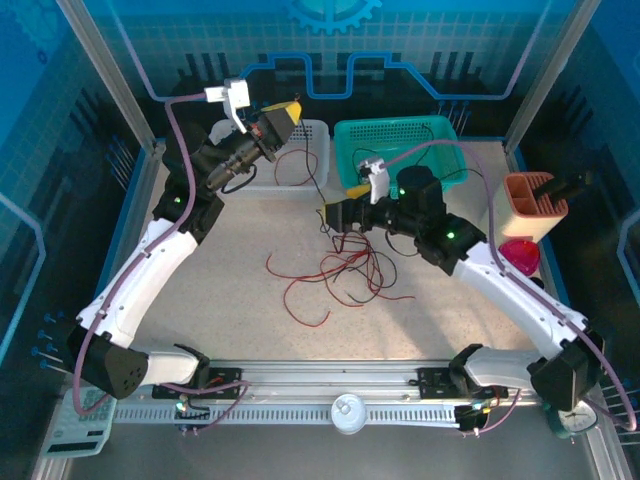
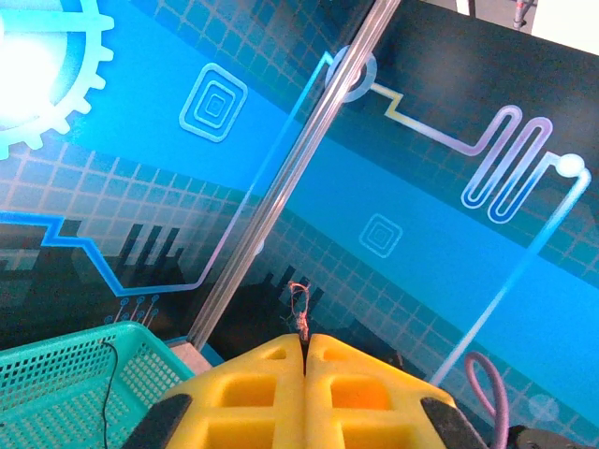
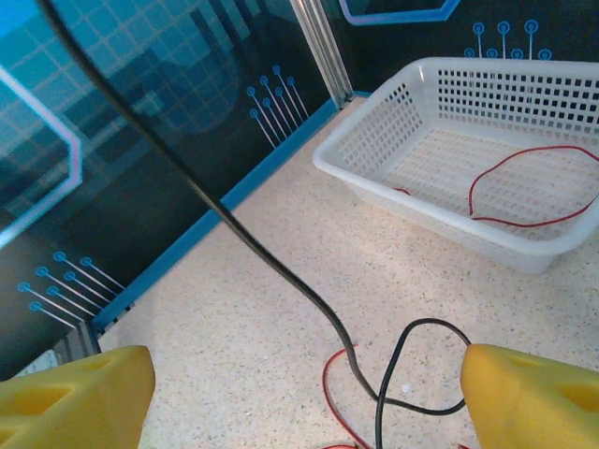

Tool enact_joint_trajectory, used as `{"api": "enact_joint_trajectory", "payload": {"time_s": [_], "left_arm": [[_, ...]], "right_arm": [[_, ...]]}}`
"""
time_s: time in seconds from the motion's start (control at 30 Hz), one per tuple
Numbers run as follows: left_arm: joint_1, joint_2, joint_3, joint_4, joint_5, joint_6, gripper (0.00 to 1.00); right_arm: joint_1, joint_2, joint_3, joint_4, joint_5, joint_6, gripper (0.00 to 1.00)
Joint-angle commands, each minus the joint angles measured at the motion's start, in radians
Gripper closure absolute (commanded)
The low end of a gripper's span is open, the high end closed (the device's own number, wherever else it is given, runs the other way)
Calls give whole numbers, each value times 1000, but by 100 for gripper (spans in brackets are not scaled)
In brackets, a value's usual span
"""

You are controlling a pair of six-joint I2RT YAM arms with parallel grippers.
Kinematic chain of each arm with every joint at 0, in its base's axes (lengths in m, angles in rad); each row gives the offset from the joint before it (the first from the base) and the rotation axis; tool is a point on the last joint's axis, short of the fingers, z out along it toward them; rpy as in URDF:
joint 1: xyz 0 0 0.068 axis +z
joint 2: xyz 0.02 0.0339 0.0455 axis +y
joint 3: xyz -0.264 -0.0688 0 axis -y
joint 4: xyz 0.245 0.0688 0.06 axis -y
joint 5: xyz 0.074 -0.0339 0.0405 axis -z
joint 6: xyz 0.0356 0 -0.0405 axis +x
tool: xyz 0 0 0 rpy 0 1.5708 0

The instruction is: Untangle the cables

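Left tool (image 1: 288, 110) raised, pinched closed; right tool (image 1: 328, 213) raised less high, spread wide.

- The cables (image 1: 340, 270) sprawl across the middle of the table; nothing passes low there without snagging.
- Left of the tangle and in front of it, the tabletop (image 1: 225, 300) lies bare.
- White basket (image 1: 308, 150) and teal basket (image 1: 400, 140) stand side by side along the far edge.
- One black strand (image 3: 234, 224) rises slanting off the table, through the gap of the wide-apart right gripper (image 3: 299, 393).
- An orange holder (image 1: 535, 205) and a red bowl (image 1: 520, 257) crowd the right edge.
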Motion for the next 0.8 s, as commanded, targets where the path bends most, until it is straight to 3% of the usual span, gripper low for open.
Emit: {"api": "enact_joint_trajectory", "payload": {"time_s": [0.0,0.17,0.27,0.33,0.4,0.5,0.53,0.6,0.67,0.7,0.73,0.77], "left_arm": [[-14,-2,41,26,-15,1,100],[-21,-2,36,19,-12,-2,100],[-25,-3,29,20,-15,-1,100],[-26,-6,23,17,-18,2,100],[-26,-12,11,15,-25,9,100],[-25,-20,-15,17,-43,19,100],[-26,-23,-26,19,-47,22,95],[-24,-27,-43,17,-56,26,74],[-26,-33,-57,12,-68,31,44],[-26,-37,-63,6,-76,35,19],[-25,-41,-67,1,-78,43,1],[-25,-47,-70,-10,-86,50,1]], "right_arm": [[15,90,75,44,40,-36,14],[23,192,138,64,31,-34,20],[22,212,163,62,34,-41,47],[16,204,170,53,49,-46,76],[-5,194,177,35,69,-40,98],[-62,182,187,31,104,1,100],[-83,182,195,29,122,15,100],[-119,192,221,21,167,33,100],[-153,216,260,11,209,39,100],[-168,235,290,4,233,38,100],[-185,257,324,-8,259,40,100],[-200,276,351,-17,282,43,100]]}}
